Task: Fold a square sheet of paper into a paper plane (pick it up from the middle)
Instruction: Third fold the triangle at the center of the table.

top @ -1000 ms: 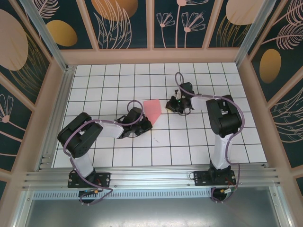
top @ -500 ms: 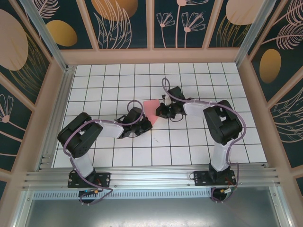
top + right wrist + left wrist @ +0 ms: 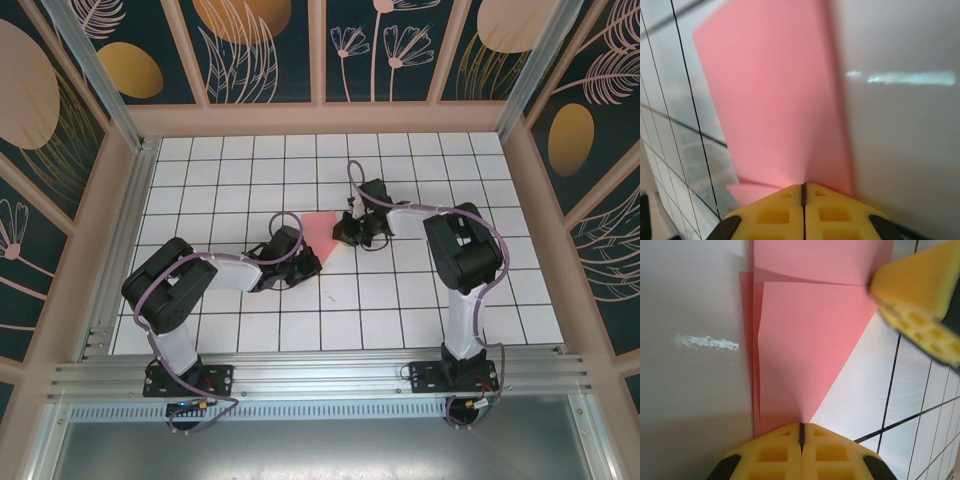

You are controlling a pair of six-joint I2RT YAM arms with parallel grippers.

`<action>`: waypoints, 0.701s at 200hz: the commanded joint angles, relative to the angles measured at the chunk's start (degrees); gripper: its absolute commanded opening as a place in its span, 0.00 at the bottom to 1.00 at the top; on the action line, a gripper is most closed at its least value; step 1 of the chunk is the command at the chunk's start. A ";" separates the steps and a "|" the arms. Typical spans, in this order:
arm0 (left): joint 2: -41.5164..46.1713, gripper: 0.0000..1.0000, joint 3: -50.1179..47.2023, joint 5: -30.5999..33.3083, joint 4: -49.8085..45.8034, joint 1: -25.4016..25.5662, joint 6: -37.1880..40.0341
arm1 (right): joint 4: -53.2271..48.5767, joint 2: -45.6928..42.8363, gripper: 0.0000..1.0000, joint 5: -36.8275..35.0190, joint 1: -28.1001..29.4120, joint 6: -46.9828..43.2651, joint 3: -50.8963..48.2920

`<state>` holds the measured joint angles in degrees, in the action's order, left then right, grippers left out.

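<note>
I'm seeing my left arm and right arm reaching low to the middle of the table, left gripper clamping and right gripper sweeping along the thin, creased, salmon-pink paper.

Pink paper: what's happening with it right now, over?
Left gripper shut on folded paper. Right gripper shut, sweeping along the paper's edge. Nothing seen in the way.
</note>
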<state>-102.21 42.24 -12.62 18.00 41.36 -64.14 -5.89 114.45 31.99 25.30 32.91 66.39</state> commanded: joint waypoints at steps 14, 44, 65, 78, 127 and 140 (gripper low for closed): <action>-1.21 0.00 -0.68 1.62 -8.10 -0.05 1.61 | 0.93 -3.20 0.10 -3.31 -2.80 1.64 0.64; 1.83 0.05 2.47 1.18 -8.46 0.00 2.77 | 3.35 -9.06 0.21 -3.25 -2.80 2.90 -4.73; 5.87 0.21 5.46 1.17 -8.43 0.03 3.88 | 5.34 -12.45 0.37 -2.98 -2.79 2.79 -8.86; 7.99 0.26 6.60 1.90 -8.34 -0.21 4.43 | 6.85 -13.74 0.44 -1.85 -2.87 2.63 -10.98; 9.59 0.33 7.40 7.51 -10.00 -1.97 7.22 | 10.74 -14.26 0.58 2.50 -2.73 2.43 -14.40; 8.11 0.33 8.14 7.78 -9.84 -2.44 7.61 | 11.00 -14.18 0.61 2.68 -2.79 2.55 -14.37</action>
<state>-91.88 49.15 -7.81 10.63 39.97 -59.07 1.58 101.10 32.53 22.33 35.55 52.45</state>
